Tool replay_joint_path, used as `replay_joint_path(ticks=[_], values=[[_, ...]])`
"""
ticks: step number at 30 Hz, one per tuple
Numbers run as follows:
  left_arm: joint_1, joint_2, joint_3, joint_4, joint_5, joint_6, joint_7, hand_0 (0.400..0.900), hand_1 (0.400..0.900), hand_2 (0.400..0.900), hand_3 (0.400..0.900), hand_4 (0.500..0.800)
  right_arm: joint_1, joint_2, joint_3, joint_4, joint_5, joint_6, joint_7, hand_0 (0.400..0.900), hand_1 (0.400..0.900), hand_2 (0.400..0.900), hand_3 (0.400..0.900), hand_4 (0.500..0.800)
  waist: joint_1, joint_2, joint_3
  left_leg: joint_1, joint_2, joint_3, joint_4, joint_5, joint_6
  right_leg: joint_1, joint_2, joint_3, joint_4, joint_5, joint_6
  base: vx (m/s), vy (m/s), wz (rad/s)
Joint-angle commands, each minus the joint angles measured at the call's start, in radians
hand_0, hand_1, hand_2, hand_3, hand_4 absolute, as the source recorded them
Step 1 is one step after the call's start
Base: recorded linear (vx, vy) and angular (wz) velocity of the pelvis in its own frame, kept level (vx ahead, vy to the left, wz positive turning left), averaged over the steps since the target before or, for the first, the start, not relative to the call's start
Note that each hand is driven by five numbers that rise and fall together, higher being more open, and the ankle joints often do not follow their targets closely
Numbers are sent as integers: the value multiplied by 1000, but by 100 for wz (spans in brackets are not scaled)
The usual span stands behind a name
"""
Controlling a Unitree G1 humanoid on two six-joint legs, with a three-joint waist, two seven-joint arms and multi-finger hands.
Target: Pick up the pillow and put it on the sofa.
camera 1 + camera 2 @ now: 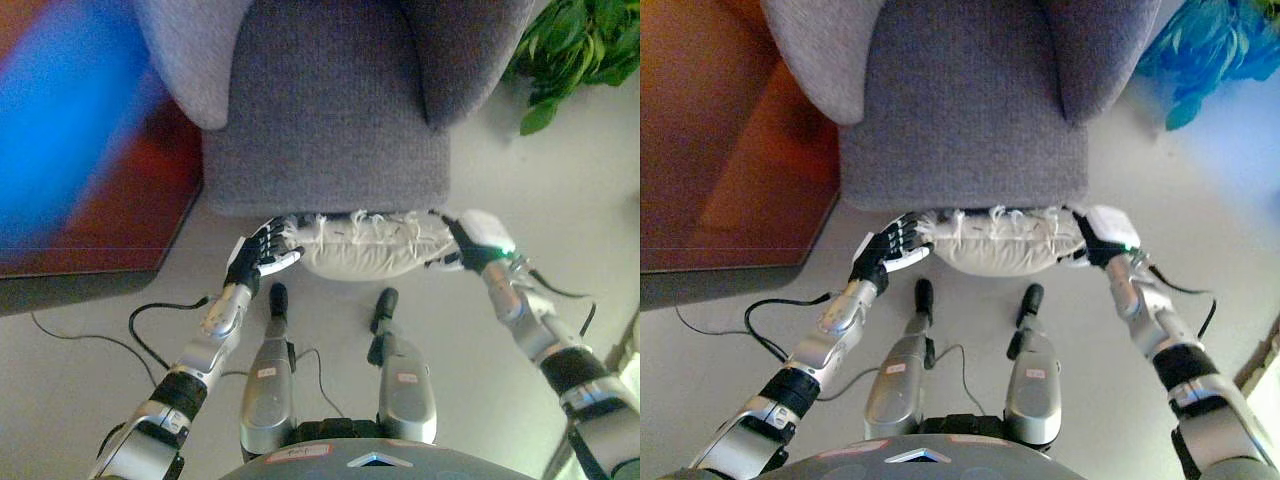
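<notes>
Both hands [262, 257] [462, 243] flank pillow [370, 245] below sofa [330, 120].

Legible text, labels, numbers, signs: none that I can read. I find no print on the pillow [368, 247], the sofa [325, 120], or the floor [90, 400].

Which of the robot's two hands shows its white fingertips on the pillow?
The left hand: its white-tipped fingers lie on the pillow end. The right hand shows mostly its white back.
</notes>
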Motion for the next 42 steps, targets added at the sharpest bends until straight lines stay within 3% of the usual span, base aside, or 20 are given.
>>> replay_joint_path(ticks=[1, 11, 19, 23, 24, 29, 33, 42], values=[[-112, 17, 61, -72, -5, -105, 55, 900, 900, 900, 900, 800, -95, -32, 53, -26, -73, -20, -82, 900, 900, 900, 900, 800, 7, -24, -20, 22, 14, 24, 31, -89, -4, -102, -94, 66, 162, -18, 93, -63, 3, -11], [-202, 3, 63, -64, -12, -128, 113, 900, 900, 900, 900, 800, -199, 7, 69, 47, -6, -17, -137, 900, 900, 900, 900, 800, -2, -10, 64, -176, -18, 38, 148, -109, -3, -283, -113, 118, 268, -9, 107, -68, 11, -2], [-236, 12, 62, -89, -17, -135, 132, 900, 900, 900, 900, 800, -261, 0, 78, 58, 20, -13, -155, 900, 900, 900, 900, 800, -7, -1, 74, -344, -35, 32, 254, -143, -8, -418, -124, 143, 359, -40, 107, -19, -5, 2], [-256, 11, 68, -107, -25, -144, 151, 900, 900, 900, 900, 800, -307, -6, 66, 74, 14, 0, -204, 900, 900, 900, 900, 800, -5, 8, 74, -449, -37, 30, 315, -157, -9, -504, -130, 154, 409, -60, 105, -28, -1, 2], [-268, 16, 62, -119, -20, -151, 164, 900, 900, 900, 900, 800, -334, -7, 61, 86, 2, 5, -248, 900, 900, 900, 900, 800, -2, 15, 74, -498, -37, 31, 341, -162, -8, -544, -134, 161, 431, -69, 104, 0, 0, 0], [-297, 35, 56, -144, -29, -155, 177, 900, 900, 900, 900, 800, -419, -20, 97, 111, 9, 14, -236, 900, 900, 900, 900, 800, 5, 18, 74, -623, -40, 22, 427, -184, -8, -659, -136, 181, 511, -97, 97, -26, -4, 3], [-311, 47, 62, -153, -37, -145, 176, 900, 900, 900, 900, 800, -480, -32, 137, 109, 39, 14, -182, 900, 900, 900, 900, 800, 13, 13, 74, -702, -41, 11, 468, -193, -8, -735, -134, 184, 549, -108, 91, 0, 0, 0], [-327, 59, 72, -184, -56, -144, 188, 900, 900, 900, 900, 800, -593, -37, 178, 144, 61, 20, -174, 900, 900, 900, 900, 800, 30, 11, 74, -809, -52, -13, 518, -197, -10, -846, -133, 189, 604, -135, 82, -4, -7, 1]])
